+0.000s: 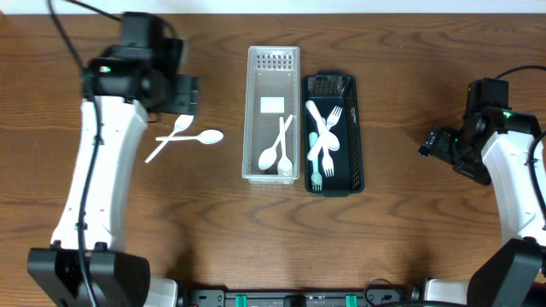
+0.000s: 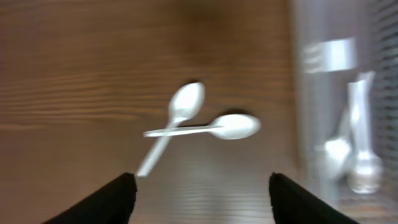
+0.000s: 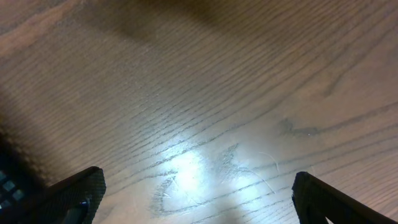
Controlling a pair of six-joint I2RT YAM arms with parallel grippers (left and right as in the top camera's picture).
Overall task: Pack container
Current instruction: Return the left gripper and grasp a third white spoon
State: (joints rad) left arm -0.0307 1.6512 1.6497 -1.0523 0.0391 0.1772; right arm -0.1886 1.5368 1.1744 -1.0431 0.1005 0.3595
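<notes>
Two white plastic spoons lie crossed on the wooden table, one [image 1: 173,135] slanted and one [image 1: 203,137] level; the left wrist view shows them too [image 2: 180,109] [image 2: 231,126]. My left gripper [image 2: 202,186] is open and empty, moving fast, high above the table. A clear container [image 1: 273,64] holds two white spoons [image 1: 277,149]. A dark container [image 1: 351,128] beside it holds white forks [image 1: 327,128]. My right gripper [image 3: 198,186] is open and empty over bare table at the far right [image 1: 435,143].
The clear container's wall shows at the right of the left wrist view [image 2: 323,99]. The dark container's corner shows at the lower left of the right wrist view [image 3: 9,180].
</notes>
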